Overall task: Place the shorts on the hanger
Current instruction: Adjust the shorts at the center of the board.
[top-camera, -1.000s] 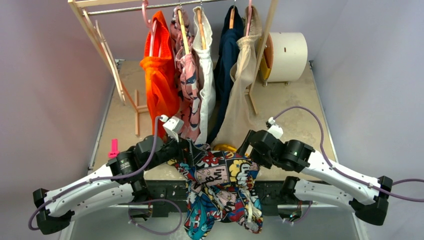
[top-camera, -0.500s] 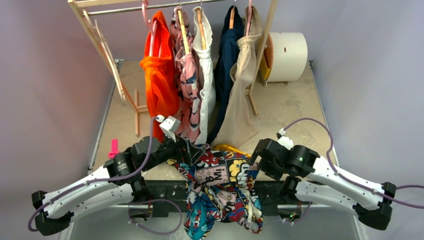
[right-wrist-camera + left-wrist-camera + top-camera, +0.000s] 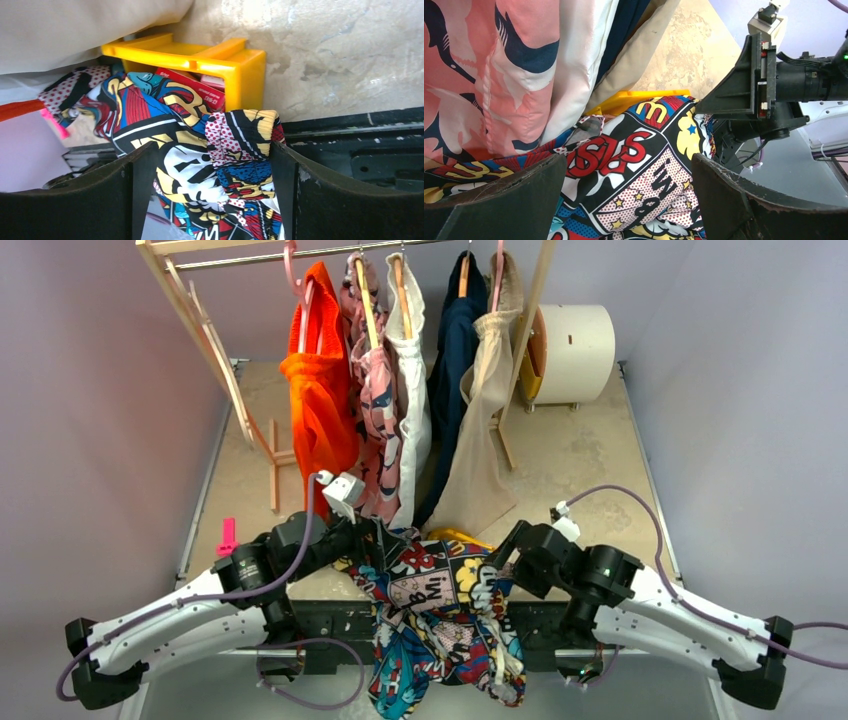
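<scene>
From above I see the shorts heaped over the bench's near edge, between left hand and right hand. Left wrist — its fingers gape wide, cloth loose between. Right wrist — fingers spread too, shorts touching a yellow crate.

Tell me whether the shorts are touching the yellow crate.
Touching. The right wrist view shows the shorts heaped in front of the yellow crate, with the cloth pressed against its rim and no gap.

Robot lab: tbl w/ arms, garment rack.
</scene>
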`<state>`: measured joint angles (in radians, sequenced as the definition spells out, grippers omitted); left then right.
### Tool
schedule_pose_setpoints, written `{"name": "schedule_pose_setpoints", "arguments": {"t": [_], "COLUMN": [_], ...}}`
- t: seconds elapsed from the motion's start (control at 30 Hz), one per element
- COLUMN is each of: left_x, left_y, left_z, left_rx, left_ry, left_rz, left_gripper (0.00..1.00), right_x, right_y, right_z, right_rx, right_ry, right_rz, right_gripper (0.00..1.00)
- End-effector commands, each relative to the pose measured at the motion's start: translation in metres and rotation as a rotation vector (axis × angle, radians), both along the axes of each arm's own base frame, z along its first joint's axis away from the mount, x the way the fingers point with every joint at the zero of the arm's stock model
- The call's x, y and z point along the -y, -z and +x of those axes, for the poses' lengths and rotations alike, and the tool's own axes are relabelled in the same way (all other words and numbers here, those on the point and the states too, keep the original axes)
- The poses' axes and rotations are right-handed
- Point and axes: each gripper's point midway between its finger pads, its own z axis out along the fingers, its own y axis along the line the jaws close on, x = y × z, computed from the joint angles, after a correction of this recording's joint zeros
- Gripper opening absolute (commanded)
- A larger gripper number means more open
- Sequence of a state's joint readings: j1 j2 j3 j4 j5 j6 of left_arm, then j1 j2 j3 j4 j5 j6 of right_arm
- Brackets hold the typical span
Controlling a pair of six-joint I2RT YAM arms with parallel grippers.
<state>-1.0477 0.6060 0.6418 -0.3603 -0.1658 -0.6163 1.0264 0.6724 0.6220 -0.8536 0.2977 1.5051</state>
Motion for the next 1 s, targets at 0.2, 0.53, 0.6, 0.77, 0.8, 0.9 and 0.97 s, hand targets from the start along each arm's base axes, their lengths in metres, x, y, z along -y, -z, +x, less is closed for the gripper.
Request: {"name": "schedule_pose_setpoints", "arguments": {"t": [0.2, 0.53, 0.6, 0.77, 0.8, 0.9, 0.97], "left_x": [0.003, 0.004, 0.004, 0.004, 0.004, 0.004, 0.003], "left_y": [-0.004, -0.003, -0.001, 0.0, -0.001, 0.0, -0.001], "left_z": [0.006, 0.006, 0.007, 0.007, 0.008, 0.007, 0.007], "left_rx": [0.016, 0.013, 0.011, 0.009, 0.009, 0.007, 0.007], "left_ry": [-0.018, -0.018, -0.019, -0.021, -0.023, -0.023, -0.024], "left_rz": [-0.007, 0.002, 0.006, 0.009, 0.007, 0.006, 0.005], "left_gripper": [0.94, 0.94, 0.94, 0.94, 0.94, 0.94, 0.94], "right_x": [-0.008, -0.026, -0.021, -0.017, -0.018, -0.023, -0.025], "right_y": [-0.031, -0.036, -0.03, -0.017, -0.015, -0.012, -0.015], "right_z": [0.021, 0.029, 0.027, 0.022, 0.021, 0.02, 0.022], "right_rx": [0.176, 0.228, 0.201, 0.157, 0.152, 0.146, 0.159], "right_ry": [0.039, -0.051, -0.039, -0.037, -0.042, -0.052, -0.058], "right_rz": [0.166, 0.155, 0.124, 0.09, 0.092, 0.104, 0.111], "right_gripper": [0.57, 0.37, 0.45, 0.51, 0.5, 0.45, 0.38]}}
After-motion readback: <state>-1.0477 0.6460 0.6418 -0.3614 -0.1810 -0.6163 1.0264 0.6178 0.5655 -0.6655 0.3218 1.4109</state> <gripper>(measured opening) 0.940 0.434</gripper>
